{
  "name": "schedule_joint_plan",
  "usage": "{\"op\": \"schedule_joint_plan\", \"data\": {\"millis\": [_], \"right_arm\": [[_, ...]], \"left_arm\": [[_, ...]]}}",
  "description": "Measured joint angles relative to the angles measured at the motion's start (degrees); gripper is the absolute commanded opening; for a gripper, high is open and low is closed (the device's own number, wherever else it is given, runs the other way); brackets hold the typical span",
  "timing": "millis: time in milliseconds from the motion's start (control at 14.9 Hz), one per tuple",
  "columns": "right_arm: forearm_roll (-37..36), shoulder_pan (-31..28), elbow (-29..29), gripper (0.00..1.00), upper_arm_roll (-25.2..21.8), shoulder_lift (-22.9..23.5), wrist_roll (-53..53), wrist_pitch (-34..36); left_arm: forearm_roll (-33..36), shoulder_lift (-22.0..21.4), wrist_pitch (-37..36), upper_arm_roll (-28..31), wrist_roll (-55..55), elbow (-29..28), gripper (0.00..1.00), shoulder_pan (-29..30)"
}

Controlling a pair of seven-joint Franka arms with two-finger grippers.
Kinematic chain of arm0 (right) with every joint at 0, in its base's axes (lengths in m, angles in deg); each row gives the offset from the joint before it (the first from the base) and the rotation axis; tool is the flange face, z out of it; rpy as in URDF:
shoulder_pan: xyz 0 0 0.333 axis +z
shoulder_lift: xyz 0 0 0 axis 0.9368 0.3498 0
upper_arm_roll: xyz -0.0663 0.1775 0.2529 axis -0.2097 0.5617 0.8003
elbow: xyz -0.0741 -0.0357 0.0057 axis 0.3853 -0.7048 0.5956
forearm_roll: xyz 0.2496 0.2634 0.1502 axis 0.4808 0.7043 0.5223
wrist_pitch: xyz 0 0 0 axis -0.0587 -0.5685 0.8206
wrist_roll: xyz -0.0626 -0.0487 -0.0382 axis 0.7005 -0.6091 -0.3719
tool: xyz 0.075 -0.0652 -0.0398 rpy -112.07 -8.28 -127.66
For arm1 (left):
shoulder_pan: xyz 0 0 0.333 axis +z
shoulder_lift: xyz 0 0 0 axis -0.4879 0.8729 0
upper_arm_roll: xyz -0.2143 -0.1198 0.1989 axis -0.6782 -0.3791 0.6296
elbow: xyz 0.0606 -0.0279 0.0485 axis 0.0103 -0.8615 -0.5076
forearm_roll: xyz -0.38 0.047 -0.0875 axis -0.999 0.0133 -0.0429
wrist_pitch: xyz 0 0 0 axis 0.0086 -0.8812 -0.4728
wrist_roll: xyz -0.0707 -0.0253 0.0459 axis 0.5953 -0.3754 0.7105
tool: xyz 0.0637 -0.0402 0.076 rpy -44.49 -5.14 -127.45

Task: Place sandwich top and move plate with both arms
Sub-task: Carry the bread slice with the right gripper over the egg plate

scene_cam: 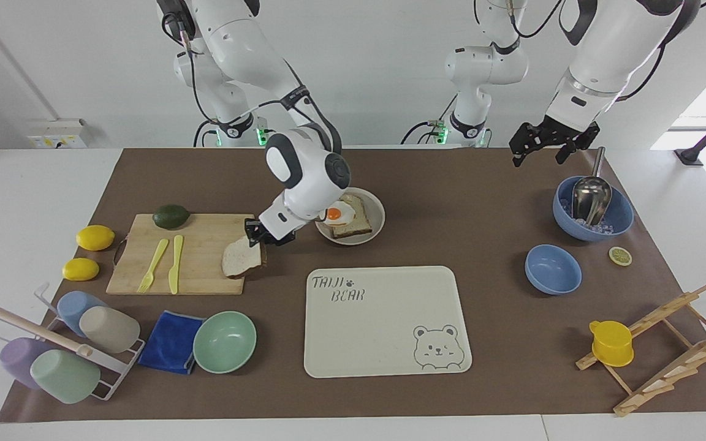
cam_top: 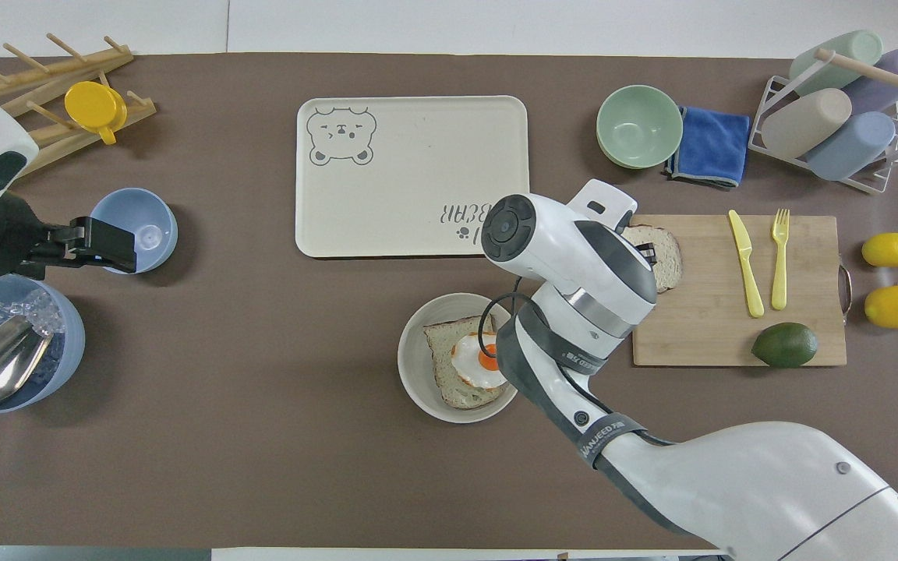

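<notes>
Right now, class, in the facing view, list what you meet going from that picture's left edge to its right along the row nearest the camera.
Cup rack → blue cloth → mint green bowl → cream tray → yellow cup → wooden rack.

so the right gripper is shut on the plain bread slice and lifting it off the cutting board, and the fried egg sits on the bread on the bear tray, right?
One thing is off: the fried egg sits on bread on the round plate, not on the bear tray; the facing view shows it. The rest holds: the right gripper is shut on the plain bread slice, tilting it up off the cutting board.
</notes>
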Motion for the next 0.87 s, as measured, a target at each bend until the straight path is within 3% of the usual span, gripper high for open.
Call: {"op": "schedule_joint_plan", "data": {"millis": [134,336,604,872], "right_arm": [[0.0,2.5,-4.8,0.00,2.0,0.7,0.1,7.0],[1.2,4.0,-8.7,0.00,4.6,0.5,0.8,11.8],[4.5,3.6,-15.3,0.00,9.5,0.1,5.9,14.6],[8.1,3.4,-16.9,0.00,13.1,0.8,6.8,13.6]], "left_arm": [[0.0,-0.1,0.0,0.2,0.0,0.0,1.00,0.1],[0.0,-0.1,0.9,0.3,0.0,0.0,1.00,0.3],[0.0,-0.1,1.7,0.1,0.0,0.0,1.00,0.3],[0.0,-0.1,1.8,0.2,0.0,0.0,1.00,0.4]]}}
